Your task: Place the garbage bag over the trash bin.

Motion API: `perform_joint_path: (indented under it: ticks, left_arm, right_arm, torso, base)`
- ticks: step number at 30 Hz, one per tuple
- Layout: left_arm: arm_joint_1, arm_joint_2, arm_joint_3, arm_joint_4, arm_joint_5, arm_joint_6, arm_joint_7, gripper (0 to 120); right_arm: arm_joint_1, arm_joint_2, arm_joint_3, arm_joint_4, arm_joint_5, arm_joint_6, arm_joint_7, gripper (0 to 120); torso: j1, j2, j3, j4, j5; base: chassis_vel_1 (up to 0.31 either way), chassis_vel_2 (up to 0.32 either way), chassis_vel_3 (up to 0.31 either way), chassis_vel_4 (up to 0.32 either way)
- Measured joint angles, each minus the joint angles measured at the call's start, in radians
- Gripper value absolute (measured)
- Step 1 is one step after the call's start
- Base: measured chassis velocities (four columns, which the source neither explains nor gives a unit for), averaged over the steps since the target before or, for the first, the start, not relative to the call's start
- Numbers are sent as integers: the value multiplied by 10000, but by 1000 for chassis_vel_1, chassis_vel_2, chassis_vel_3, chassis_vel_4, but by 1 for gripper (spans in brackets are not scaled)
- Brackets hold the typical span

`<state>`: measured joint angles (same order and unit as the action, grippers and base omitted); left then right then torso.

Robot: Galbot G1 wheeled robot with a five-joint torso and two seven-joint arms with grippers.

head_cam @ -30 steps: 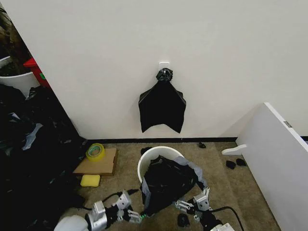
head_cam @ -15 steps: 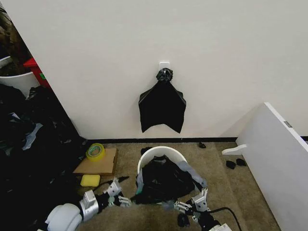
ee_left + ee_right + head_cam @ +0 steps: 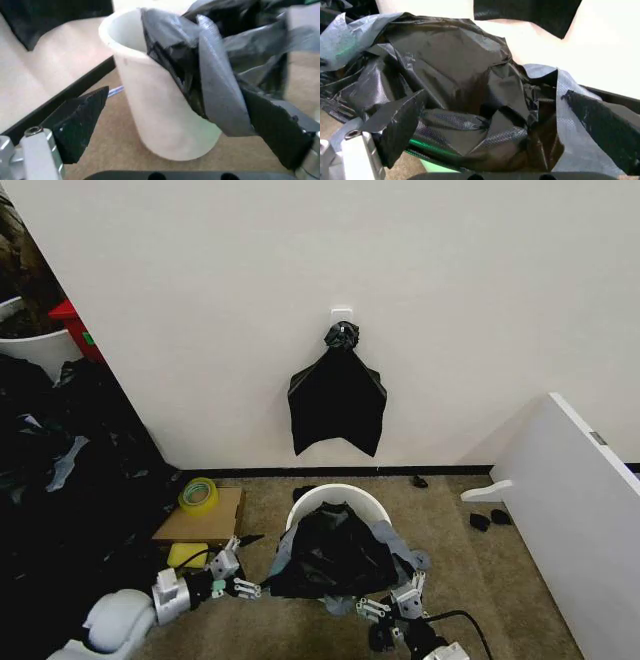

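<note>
Cluttered storeroom corner: carpet [image 3: 455,550], heaped black plastic [image 3: 60,480], tape roll [image 3: 198,495].

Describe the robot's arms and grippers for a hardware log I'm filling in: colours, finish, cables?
The left gripper is silver-grey metal with small green accents, a thin black cable looping over it, on a rounded white arm shell. The right gripper is the same silver metal, with a thick black cable behind it. In the wrist views the fingers have black, wedge-shaped textured pads on silver bases.
</note>
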<state>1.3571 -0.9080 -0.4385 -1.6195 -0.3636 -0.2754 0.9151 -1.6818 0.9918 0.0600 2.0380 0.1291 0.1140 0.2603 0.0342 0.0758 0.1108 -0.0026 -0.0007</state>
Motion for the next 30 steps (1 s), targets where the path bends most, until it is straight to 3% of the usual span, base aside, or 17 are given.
perform_joint_path:
  ticks: [4, 12, 17, 19, 21, 22, 23, 25, 27, 29, 30]
  left_arm:
    - [-372, 37, -25, 592, -1060, -228, 1669, 100]
    - [-820, -13, -460, 1394, -1885, -552, 3766, 100]
    - [-993, 9, -715, 1596, -2476, -687, 3475, 100]
    - [-953, 12, -771, 1425, -2858, -849, 2587, 100]
    - [-722, -52, -714, 869, -3122, -1020, 845, 100]
    - [-722, -52, -714, 869, -3122, -1020, 845, 100]
    - [-604, -92, -630, 621, -3137, -1088, 71, 100]
    - [-245, -270, -245, -186, -2658, -1541, -2926, 100]
    - [-176, -311, -191, -350, -2507, -1622, -3536, 100]
    - [149, -594, -80, -1025, -2024, -1777, -5117, 100]
    - [149, -594, -80, -1025, -2024, -1777, -5117, 100]
  right_arm:
    - [152, 145, -62, -168, -6, -84, 23, 100]
    - [-90, 157, -16, -29, -25, 75, 26, 100]
    - [-412, 111, 32, 284, -233, 537, -80, 100]
    - [-625, 18, 109, 643, -302, 811, -197, 100]
    - [-676, -95, 232, 1099, -251, 937, -232, 100]
    - [-676, -95, 232, 1099, -251, 937, -232, 100]
    - [-616, -146, 288, 1241, -155, 936, -232, 100]
    - [73, -413, 522, 1558, 590, 652, -223, 100]
    - [313, -509, 592, 1591, 838, 495, -220, 100]
    - [1624, -1015, 747, 1445, 2370, -608, -239, 100]
    - [1624, -1015, 747, 1445, 2370, -608, -239, 100]
  torso:
    - [0, 0, 0, 0, 1]
    - [0, 0, 0, 2, 1]
    - [0, 0, 0, 1, 0]
    - [0, 0, 0, 0, 1]
    - [0, 0, 0, -1, 2]
    - [0, 0, 0, -1, 2]
    - [0, 0, 0, -1, 3]
    - [0, 0, 0, 1, 0]
    - [0, 0, 0, 1, 0]
    - [0, 0, 0, 3, 4]
    - [0, 0, 0, 3, 4]
  base:
    - [0, 0, 0, 0]
    - [0, 0, 0, 0]
    - [0, 0, 0, 0]
    - [0, 0, 0, 0]
    - [0, 0, 0, 0]
    - [0, 0, 0, 0]
    - [0, 0, 0, 0]
    - [0, 0, 0, 0]
    - [0, 0, 0, 0]
    - [0, 0, 0, 0]
    - [0, 0, 0, 0]
